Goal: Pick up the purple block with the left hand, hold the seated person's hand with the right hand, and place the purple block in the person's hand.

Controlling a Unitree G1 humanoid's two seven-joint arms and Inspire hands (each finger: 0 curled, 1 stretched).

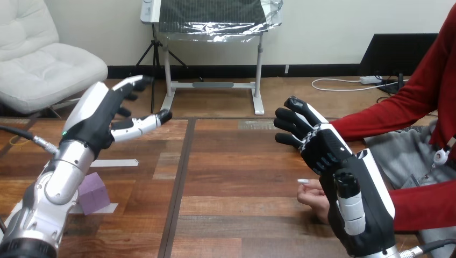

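Head view: purple cube (94, 193) on wooden worktop (236, 183), eight o'clock; left hand (105, 115) splayed above; right hand (328, 150) spread over person's hand (312, 196), four o'clock.

Matt purple block (97, 193) on a smooth, grained wooden table (242, 161)

You have the purple block (97, 191) at 8 o'clock: plain lilac-purple, no pattern, top face paler than the side; a pale grey-white tape strip (115, 162) lies at its 1 o'clock. The left hand (99, 121) at 10 o'clock: black palm, white shell on the back, fingers banded black and white, dark tips; its forearm (62, 177) is silver. The right hand (328, 153) at 4 o'clock: black fingers and palm, white shell, thumb white under a black tip. The table (242, 177): brown wood-grain planks, reddish to dark; one dark seam runs 12 to 6.
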